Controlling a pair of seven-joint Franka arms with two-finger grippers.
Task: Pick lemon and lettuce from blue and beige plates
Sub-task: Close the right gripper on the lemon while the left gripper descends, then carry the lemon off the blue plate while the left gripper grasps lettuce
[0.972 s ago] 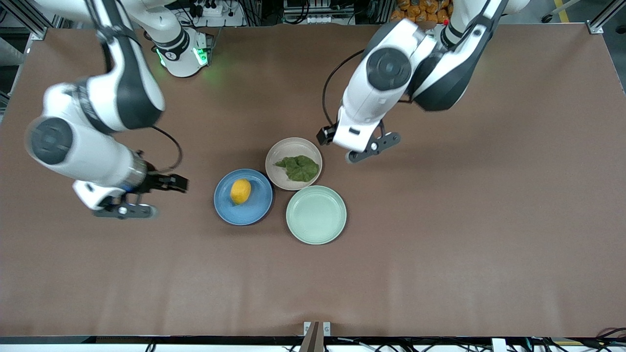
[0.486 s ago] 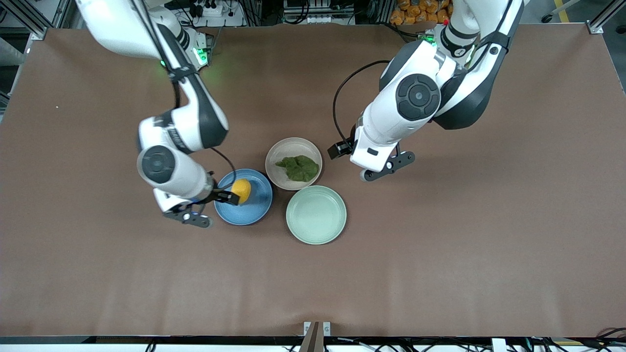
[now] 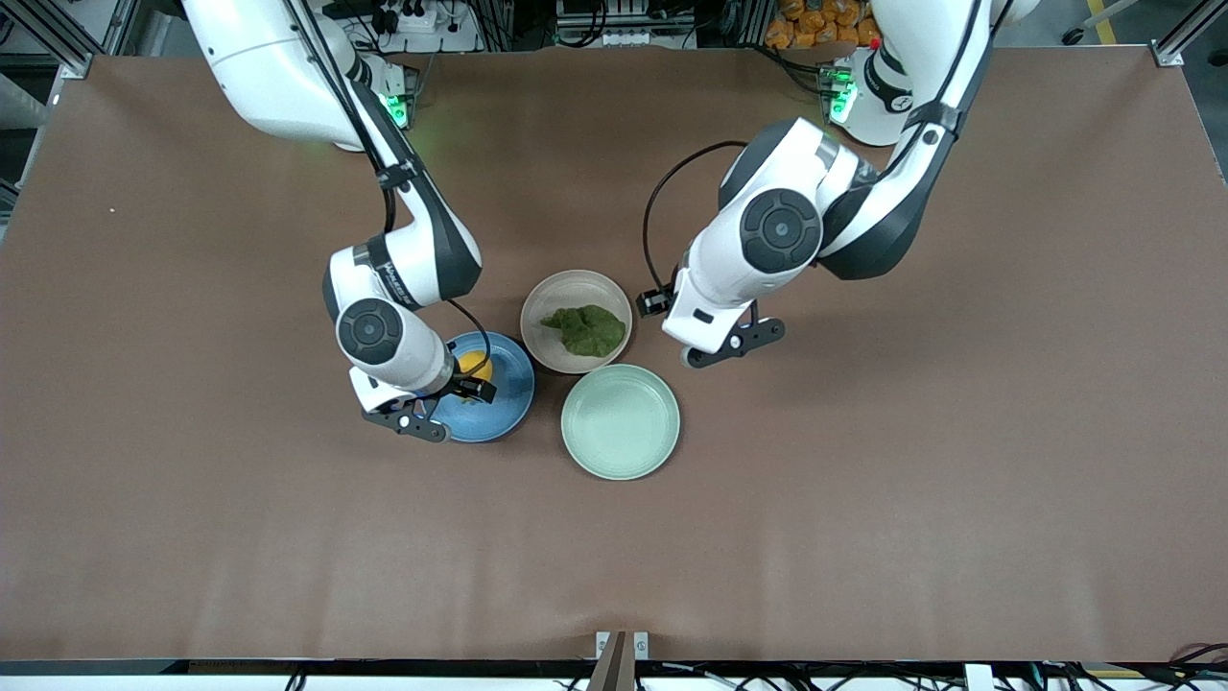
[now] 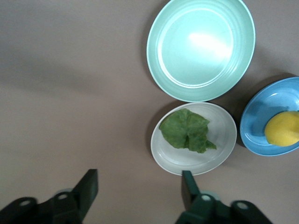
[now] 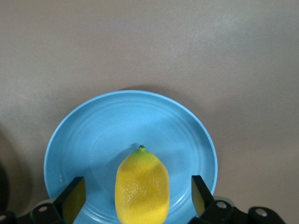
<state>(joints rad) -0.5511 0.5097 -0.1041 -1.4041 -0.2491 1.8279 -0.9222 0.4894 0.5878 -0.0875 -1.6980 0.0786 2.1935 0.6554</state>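
The lemon point(image 5: 142, 185) on the blue plate point(image 5: 88, 135) is below the right gripper point(image 5: 135, 191), jaws spread. The lettuce point(image 4: 187, 130) lies in the beige plate point(image 4: 224, 149); the left gripper point(image 4: 139, 191) hangs beside it, jaws spread. The round lemon could be squeezed out sideways

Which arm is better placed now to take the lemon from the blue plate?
The right arm. Its right gripper is open above the blue plate, with the lemon below its fingers. The left gripper, also open, is beside the beige plate, suited to the lettuce.
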